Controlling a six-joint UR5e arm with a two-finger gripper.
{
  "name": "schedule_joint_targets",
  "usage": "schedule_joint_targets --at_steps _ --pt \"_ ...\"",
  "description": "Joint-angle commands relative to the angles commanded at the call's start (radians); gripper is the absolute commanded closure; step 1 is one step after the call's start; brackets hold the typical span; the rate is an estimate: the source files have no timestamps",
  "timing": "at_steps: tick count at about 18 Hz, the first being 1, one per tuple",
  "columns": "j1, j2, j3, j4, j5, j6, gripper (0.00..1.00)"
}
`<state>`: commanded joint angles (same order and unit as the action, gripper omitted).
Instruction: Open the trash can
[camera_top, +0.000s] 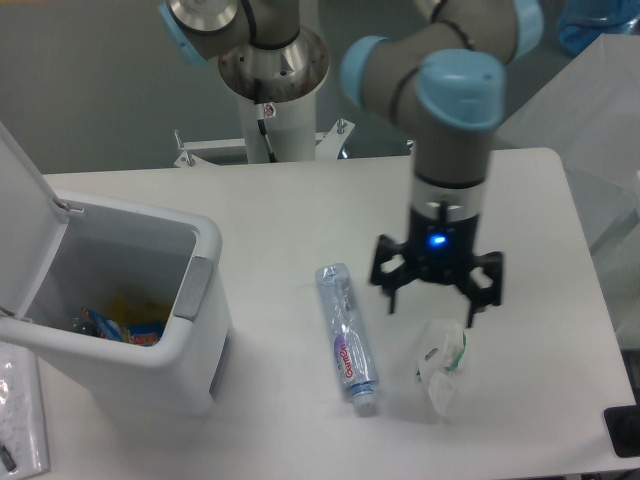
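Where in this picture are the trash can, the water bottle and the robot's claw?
trash can (200, 300): fixed camera, grey push tab on front wall.
water bottle (346, 338): fixed camera, middle of its body.
gripper (436, 296): fixed camera, midway between its spread fingertips.

A clear plastic bottle with a red-and-blue label lies on its side at lower centre of the white table, cap toward the frame's bottom. Right of it sits a crumpled clear plastic wrapper.

Grey arm w/ light-blue joint caps, black gripper, blue LED lit.
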<state>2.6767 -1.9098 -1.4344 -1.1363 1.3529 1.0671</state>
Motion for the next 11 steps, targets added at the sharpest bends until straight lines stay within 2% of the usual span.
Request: schedule_joint_targets --at_steps 2,4,5,11 --pt "0.002 -0.009 0.035 -0.071 0.049 0.092 0.00" --pt "0.000 -0.034 0.075 -0.155 0.110 0.117 0.00" --pt "0.000 -0.041 0.086 -0.177 0.118 0.128 0.00" --pt "-0.009 -0.037 0.081 -0.180 0.121 0.155 0.00"
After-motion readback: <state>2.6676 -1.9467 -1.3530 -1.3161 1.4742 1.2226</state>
